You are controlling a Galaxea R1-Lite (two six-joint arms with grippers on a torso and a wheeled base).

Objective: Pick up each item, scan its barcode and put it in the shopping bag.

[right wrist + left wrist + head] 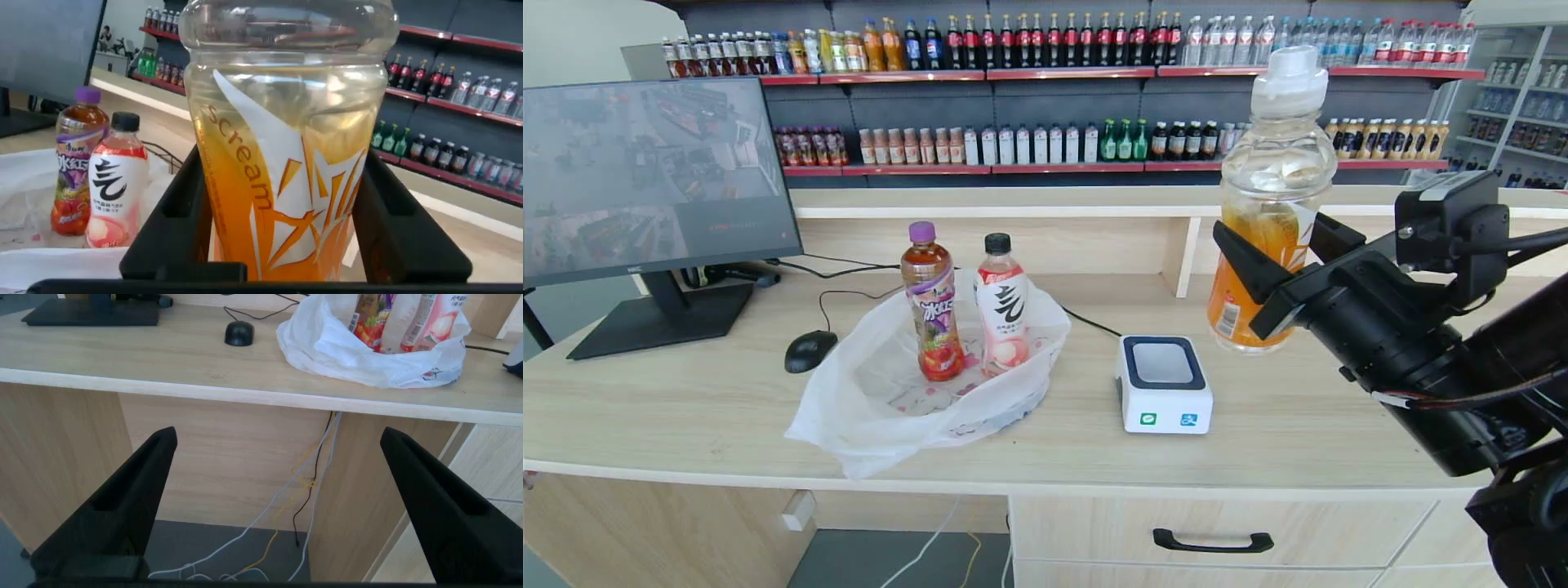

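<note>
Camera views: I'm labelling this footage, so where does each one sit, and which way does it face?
Head view: up high, looking down across the counter at the bag and scanner; right arm and right pincer show.
Left wrist view: above the counter's edge, facing its front; the open left pincer frames it.
Right wrist view: behind the orange bottle its pincer holds, facing the shelves.
Shared: all three show the bag.

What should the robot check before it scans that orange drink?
1. Right gripper shut on the upright orange bottle: ok.
2. Bottle above the scanner: not ok, it is held off to the right.
3. Barcode turned down toward the scanner window: not ok, it faces sideways.
4. Scanner window uncovered: ok.
5. Shopping bag mouth open: ok.
6. Left gripper out of the way, in front of the counter: ok.
</note>
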